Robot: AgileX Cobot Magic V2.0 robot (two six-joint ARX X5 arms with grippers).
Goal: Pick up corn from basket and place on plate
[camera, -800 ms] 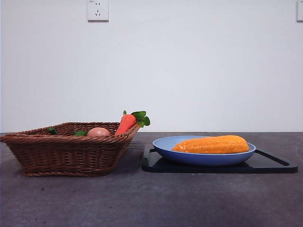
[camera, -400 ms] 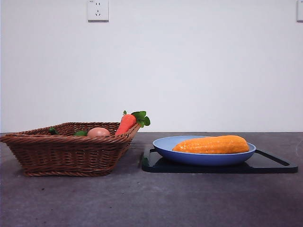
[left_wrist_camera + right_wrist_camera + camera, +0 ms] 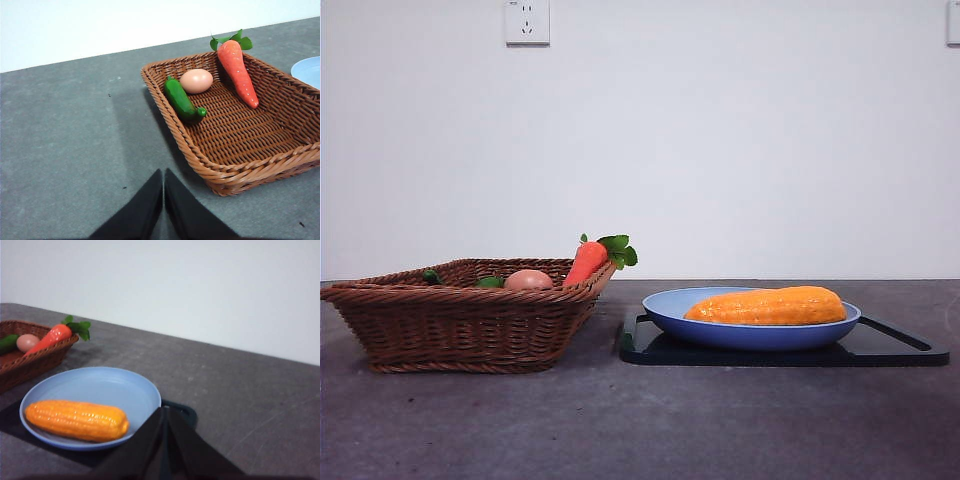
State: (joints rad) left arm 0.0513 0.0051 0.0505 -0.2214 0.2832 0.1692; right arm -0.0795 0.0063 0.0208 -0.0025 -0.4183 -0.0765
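The orange-yellow corn (image 3: 768,306) (image 3: 76,419) lies on its side in the light blue plate (image 3: 670,311) (image 3: 105,385), free of any grip. The brown wicker basket (image 3: 460,325) (image 3: 260,150) stands to the plate's left. My right gripper (image 3: 164,412) is shut and empty, hovering back from the plate's rim, apart from the corn. My left gripper (image 3: 163,176) is also shut and empty, above bare table just outside a basket corner. Neither arm shows in the front view.
A carrot (image 3: 586,262) (image 3: 238,70) leans on the basket's rim; a pinkish egg (image 3: 196,80) and a green cucumber (image 3: 182,100) lie inside. A flat black tray (image 3: 900,350) sits under the plate. Grey table (image 3: 640,420) spreads in front.
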